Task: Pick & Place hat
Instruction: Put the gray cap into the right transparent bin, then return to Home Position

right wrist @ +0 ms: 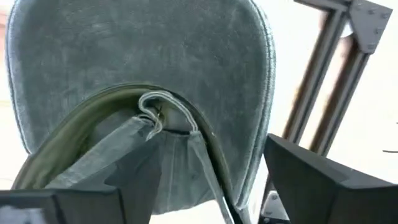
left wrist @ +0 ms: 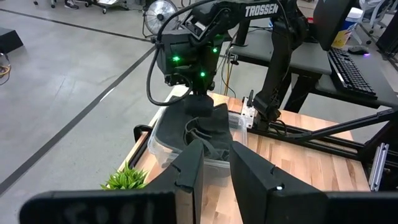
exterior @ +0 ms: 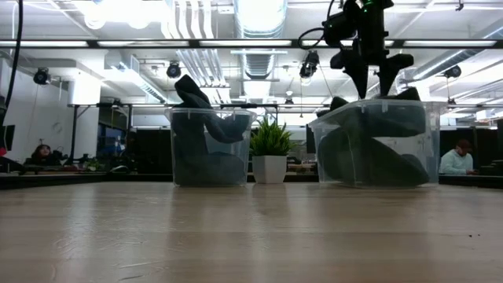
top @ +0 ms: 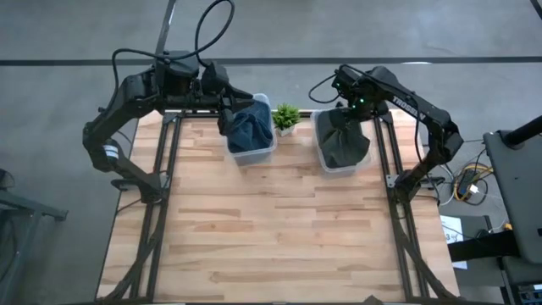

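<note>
Two clear bins stand at the table's far edge. The left bin (top: 254, 157) holds a blue hat (top: 251, 127); the right bin (top: 343, 168) holds a heap of dark grey caps (top: 343, 140). My left gripper (top: 227, 110) hovers at the left bin's far left corner, pointing toward the right arm, open by a narrow gap (left wrist: 216, 174) with nothing between the fingers. My right gripper (exterior: 375, 82) hangs open over the right bin, pointing down. In the right wrist view the top cap's brim (right wrist: 143, 56) fills the space between its spread fingers. My right gripper (right wrist: 196, 168) comes from above with its fingers on either side of the top cap's brim (right wrist: 186, 134), which lies on the heap in the bin. I cannot tell whether the fingers touch it.
A small potted plant (top: 286, 117) stands between the two bins. The wooden table top (top: 271, 229) stretches bare toward the near edge. Black frame rails (top: 398, 203) run along both sides. People sit at desks in the room beyond.
</note>
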Controlling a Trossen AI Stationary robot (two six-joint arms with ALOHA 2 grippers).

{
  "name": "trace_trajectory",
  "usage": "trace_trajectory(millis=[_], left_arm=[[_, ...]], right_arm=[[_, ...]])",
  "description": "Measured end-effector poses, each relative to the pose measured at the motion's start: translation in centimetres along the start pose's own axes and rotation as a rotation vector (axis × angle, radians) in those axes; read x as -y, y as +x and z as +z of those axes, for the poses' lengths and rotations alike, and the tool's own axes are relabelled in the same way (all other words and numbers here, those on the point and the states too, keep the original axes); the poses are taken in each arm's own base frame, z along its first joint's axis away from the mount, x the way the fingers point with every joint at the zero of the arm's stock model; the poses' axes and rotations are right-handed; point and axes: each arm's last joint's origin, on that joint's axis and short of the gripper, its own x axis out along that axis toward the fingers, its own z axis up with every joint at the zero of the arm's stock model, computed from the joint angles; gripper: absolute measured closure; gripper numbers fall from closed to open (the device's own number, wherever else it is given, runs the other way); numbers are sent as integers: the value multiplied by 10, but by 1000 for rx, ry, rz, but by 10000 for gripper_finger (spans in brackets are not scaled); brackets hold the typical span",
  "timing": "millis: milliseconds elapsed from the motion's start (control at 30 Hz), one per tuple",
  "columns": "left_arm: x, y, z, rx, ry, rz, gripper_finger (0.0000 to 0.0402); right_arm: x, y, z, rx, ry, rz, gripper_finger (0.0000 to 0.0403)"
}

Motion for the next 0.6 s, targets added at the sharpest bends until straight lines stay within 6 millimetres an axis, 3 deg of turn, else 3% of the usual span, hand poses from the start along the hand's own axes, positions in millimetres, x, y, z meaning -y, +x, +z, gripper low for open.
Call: trace_trajectory(millis=[367, 600], left_arm=[[0, 0, 0, 0, 6, 1, 330], [0, 0, -4, -38, 11, -3, 330]], right_arm=[[20, -43, -20, 125, 82, 51, 115], [13, -73, -53, 263, 52, 205, 121]])
